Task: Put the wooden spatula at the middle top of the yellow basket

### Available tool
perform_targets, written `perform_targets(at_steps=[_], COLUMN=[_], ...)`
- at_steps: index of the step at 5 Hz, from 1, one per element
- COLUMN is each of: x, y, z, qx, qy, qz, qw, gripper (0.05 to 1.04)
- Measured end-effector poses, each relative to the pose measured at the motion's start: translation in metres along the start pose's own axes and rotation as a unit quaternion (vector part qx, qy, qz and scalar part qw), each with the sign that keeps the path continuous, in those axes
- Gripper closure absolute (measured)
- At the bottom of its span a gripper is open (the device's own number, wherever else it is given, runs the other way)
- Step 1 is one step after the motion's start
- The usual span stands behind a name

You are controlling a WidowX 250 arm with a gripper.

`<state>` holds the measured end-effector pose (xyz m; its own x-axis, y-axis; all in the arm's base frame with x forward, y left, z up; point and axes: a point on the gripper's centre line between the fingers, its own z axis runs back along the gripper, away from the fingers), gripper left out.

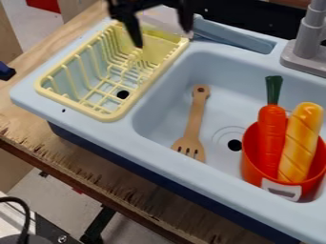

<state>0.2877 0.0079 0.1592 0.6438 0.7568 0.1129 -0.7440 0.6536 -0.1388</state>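
Hanging at the top of the camera view, your black gripper (162, 38) is over the far end of the yellow basket (105, 116). You can see its two fingers pointing down, with a wide space between them, so the claw is open. The picture does not let you tell exactly how high the fingertips are above the basket.

Your wooden spatula (196, 114) lies inside the basin of the light blue toy sink (191, 174), to the right of the basket as you look at the view. Its handle, which has a small hole at the end, points toward the top of the view, and its slotted head points toward the bottom, near the front wall of the basin. Just beside the head, on the right, is the dark drain hole (235, 145).

The basket sits on the left part of the sink, and you can see its wire-like ribs.

Further to the right in the basin, you have a red pot (251, 164) with a grey handle on its side. In this pot stand a toy carrot (272, 138) with a green top and, touching or very near it, a toy bread loaf (301, 143). A grey faucet (309, 47) is at the upper right, and a wooden table (96, 174) supports the sink.
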Motion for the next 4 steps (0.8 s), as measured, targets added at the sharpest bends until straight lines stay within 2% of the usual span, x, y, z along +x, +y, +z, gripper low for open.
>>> perform_targets(at_steps=[2,3,4], x=[-0.028,-0.034,-0.038], y=[-0.014,-0.016,-0.015], z=[-0.027,-0.05,-0.06], qx=[0.004,0.014,0.014], qy=[-0.004,-0.011,-0.025], qz=[0.007,-0.002,-0.018], qw=[1.0,0.9998,0.9994], gripper=[0.088,0.088,0.088])
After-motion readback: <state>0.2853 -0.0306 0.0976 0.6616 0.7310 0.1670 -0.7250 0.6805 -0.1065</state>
